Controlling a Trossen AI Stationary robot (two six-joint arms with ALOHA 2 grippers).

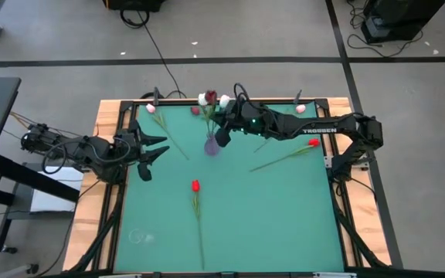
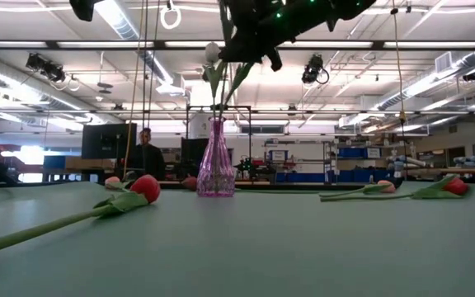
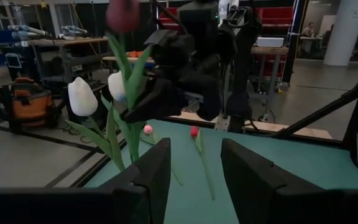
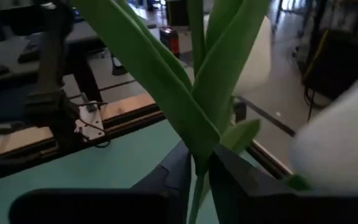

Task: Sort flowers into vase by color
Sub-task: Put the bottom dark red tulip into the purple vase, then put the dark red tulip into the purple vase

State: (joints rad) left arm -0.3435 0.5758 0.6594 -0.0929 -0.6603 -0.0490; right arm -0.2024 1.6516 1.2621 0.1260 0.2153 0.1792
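Observation:
A purple glass vase (image 1: pixel 212 145) (image 2: pixel 216 169) stands at the table's far middle. Two white tulips (image 3: pixel 81 96) and a dark red tulip (image 3: pixel 123 14) stand with their stems in it. My right gripper (image 1: pixel 222 130) (image 4: pixel 197 171) hovers above the vase, shut on a green stem. My left gripper (image 1: pixel 154 148) (image 3: pixel 194 165) is open near the table's left edge, facing the vase. Lying flat on the table are a red tulip (image 1: pixel 195 185) (image 2: pixel 145 187) near the middle, another red one (image 1: pixel 314 142) on the right, and pink tulips (image 1: pixel 151 109) (image 1: pixel 300 109) along the far edge. My right gripper pinches a tulip stem (image 4: pixel 199 163) between its two fingers, just below where the long leaves (image 4: pixel 191 93) branch off. The fingers come slanting down from the table's right, lying across the stem. The stem stands upright and runs down toward the vase's neck (image 2: pixel 216 124).
The green mat is bounded by a black metal frame (image 1: pixel 103 154). Loose tulip stems cross the mat's left far part, right part and near middle. Free mat lies at the near left and near right. A person (image 2: pixel 145 153) stands in the room beyond the table.

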